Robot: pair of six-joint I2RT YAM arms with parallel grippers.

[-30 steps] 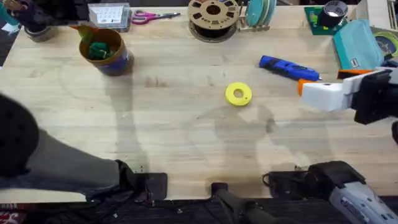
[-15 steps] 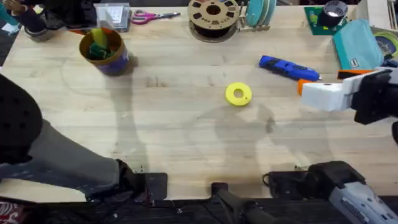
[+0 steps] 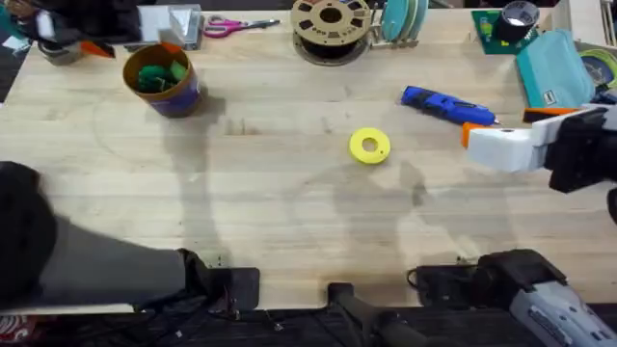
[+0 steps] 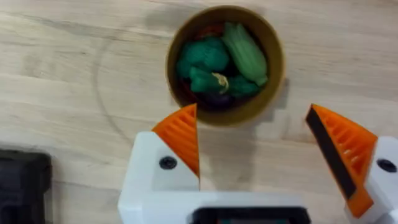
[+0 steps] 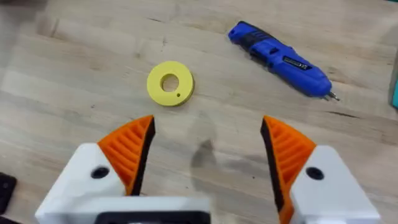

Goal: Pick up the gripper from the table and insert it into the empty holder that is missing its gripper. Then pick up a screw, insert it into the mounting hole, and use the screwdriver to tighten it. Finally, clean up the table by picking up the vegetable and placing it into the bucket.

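Note:
The bucket (image 3: 179, 99) stands at the table's (image 3: 289, 212) far left with green pieces inside. The lighter oblong vegetable (image 4: 245, 53) lies in the bucket (image 4: 277, 62) among the darker ones. My left gripper (image 3: 116, 46) (image 4: 252, 115) hangs open just short of the bucket, nothing between its orange pads. The blue screwdriver (image 3: 445, 104) (image 5: 280, 57) lies flat at the far right. My right gripper (image 3: 482, 127) (image 5: 206, 121) is open and empty near it, above bare wood. All fingers in view carry orange tips on white blocks with a dark screw head.
A flat yellow ring (image 3: 369, 146) (image 5: 170, 83) lies mid-table. Along the far edge are a clear box (image 3: 169, 21), scissors (image 3: 231, 26), a filament spool (image 3: 331, 24), a tape roll (image 3: 519, 17) and a teal pouch (image 3: 554, 67). The left arm looms dark at lower left.
My left gripper has opened wide, staying close to the bucket, and the left arm's blurred bulk has shifted. The right arm has not moved.

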